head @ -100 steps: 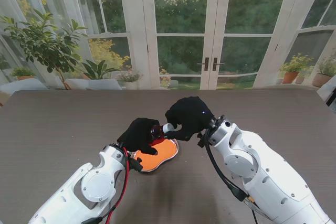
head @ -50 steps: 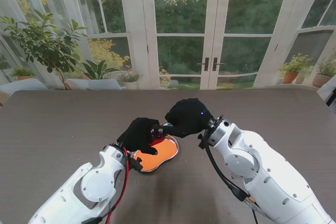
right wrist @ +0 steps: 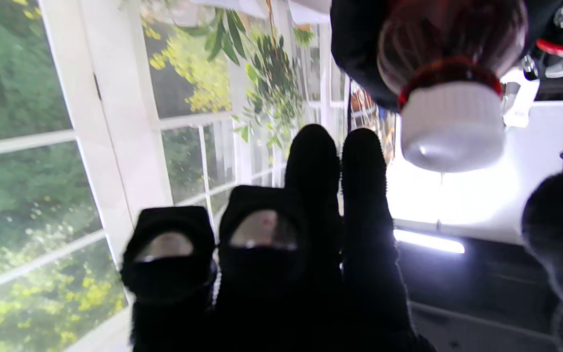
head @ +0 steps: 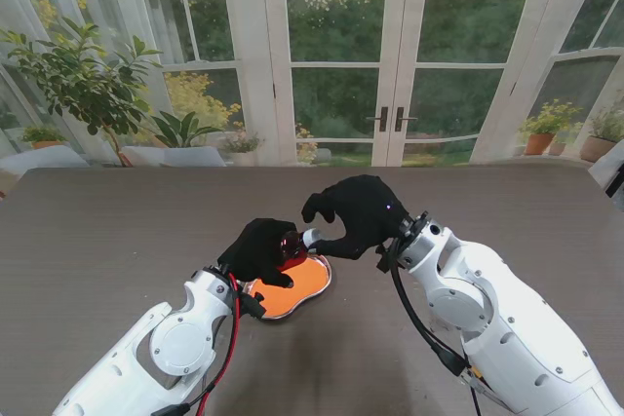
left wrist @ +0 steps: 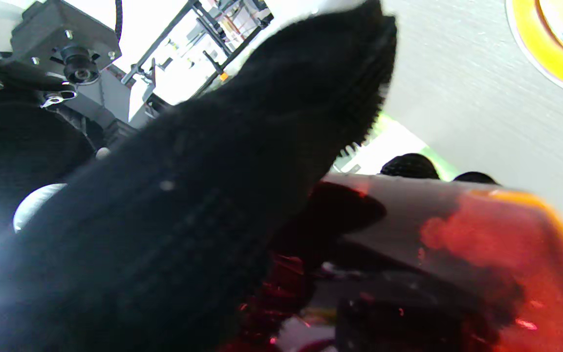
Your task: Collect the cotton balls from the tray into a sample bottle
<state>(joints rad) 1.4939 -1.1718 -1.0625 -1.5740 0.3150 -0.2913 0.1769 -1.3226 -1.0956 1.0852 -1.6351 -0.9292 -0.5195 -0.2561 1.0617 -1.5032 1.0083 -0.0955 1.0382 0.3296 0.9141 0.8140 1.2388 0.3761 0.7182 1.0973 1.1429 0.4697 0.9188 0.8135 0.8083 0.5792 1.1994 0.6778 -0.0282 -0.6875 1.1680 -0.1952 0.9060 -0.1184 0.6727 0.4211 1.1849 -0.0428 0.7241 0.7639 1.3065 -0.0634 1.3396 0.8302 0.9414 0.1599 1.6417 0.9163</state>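
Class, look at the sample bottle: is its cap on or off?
On. The white cap sits on the sample bottle held in the left hand.

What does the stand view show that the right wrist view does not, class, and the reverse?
The stand view shows the orange tray on the brown table, which the right wrist view does not, and the right hand open, just clear of the cap. Only the right wrist view shows the white cap close up, ribbed and screwed on above a red collar. Both show the left hand gripping the sample bottle.
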